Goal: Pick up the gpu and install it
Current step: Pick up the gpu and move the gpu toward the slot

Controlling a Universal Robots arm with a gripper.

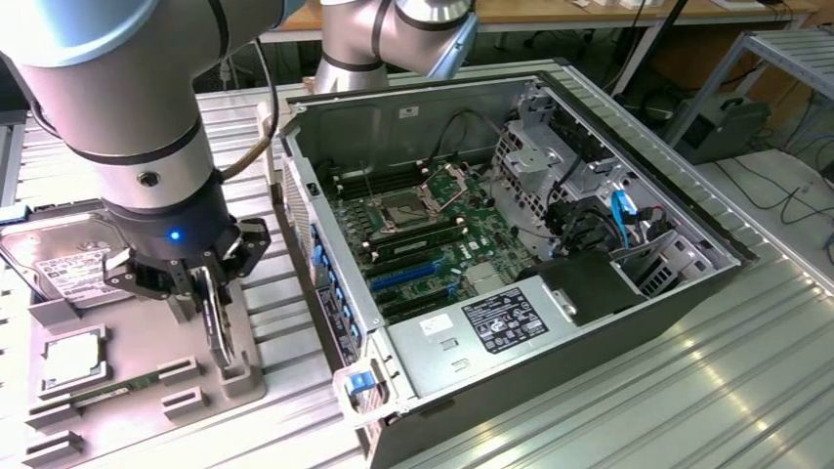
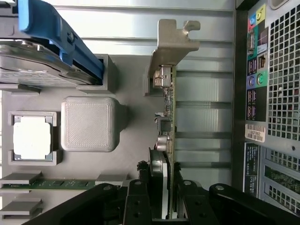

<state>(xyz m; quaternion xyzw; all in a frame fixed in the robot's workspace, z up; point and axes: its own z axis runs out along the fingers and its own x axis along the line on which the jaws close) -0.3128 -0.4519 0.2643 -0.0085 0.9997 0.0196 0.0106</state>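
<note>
The gpu (image 1: 222,332) stands on edge in a slot of the grey parts tray (image 1: 248,386), at the exterior view's left beside the open computer case (image 1: 431,342). My gripper (image 1: 209,298) reaches straight down over it. In the wrist view the gpu (image 2: 169,117) shows as a thin green edge with its silver bracket (image 2: 176,42) at the far end and its black fan between my fingers. The gripper (image 2: 162,204) is shut on the card, with one black finger (image 2: 139,197) pressed to each face. The card's lower edge still sits in the tray.
On the tray lie a silver hard drive (image 1: 59,259) with a blue rail (image 2: 61,37), a CPU (image 1: 72,357) and a memory stick (image 1: 111,391). Inside the case, blue expansion slots (image 1: 404,278) lie on the motherboard. The case's rear panel (image 2: 272,93) stands close beside the card.
</note>
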